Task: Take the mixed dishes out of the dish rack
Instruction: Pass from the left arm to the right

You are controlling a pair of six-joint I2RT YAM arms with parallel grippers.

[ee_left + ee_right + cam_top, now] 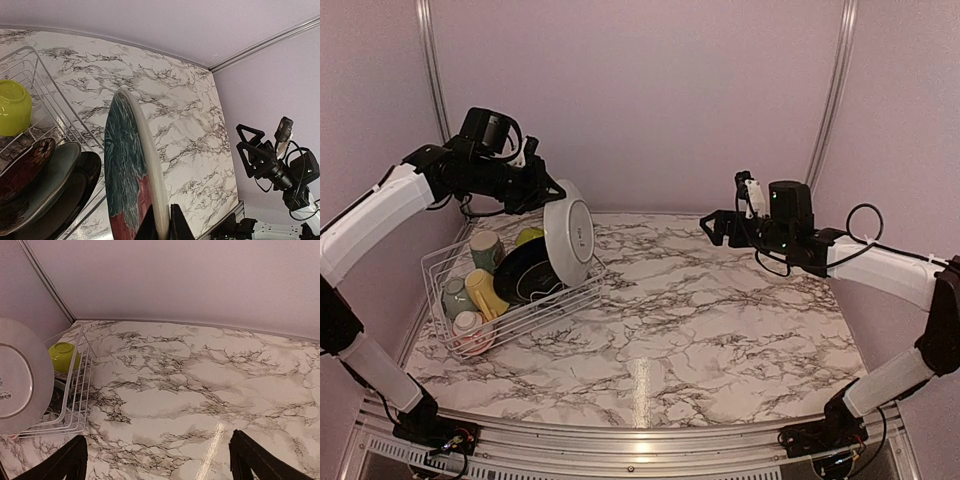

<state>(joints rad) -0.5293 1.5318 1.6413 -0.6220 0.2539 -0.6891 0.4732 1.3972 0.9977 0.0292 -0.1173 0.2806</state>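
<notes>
My left gripper is shut on the rim of a red and teal patterned plate, holding it upright on edge. From above, this plate shows its white back and hangs over the right end of the white wire dish rack, under the left gripper. The rack still holds a black plate, a lime-green bowl, a yellow mug and other mugs. My right gripper hovers open and empty above the table's far right.
In the left wrist view a dark red patterned bowl and a pale green plate lean in the rack. The marble tabletop spreads to the right of the rack. Lilac walls close in the back and sides.
</notes>
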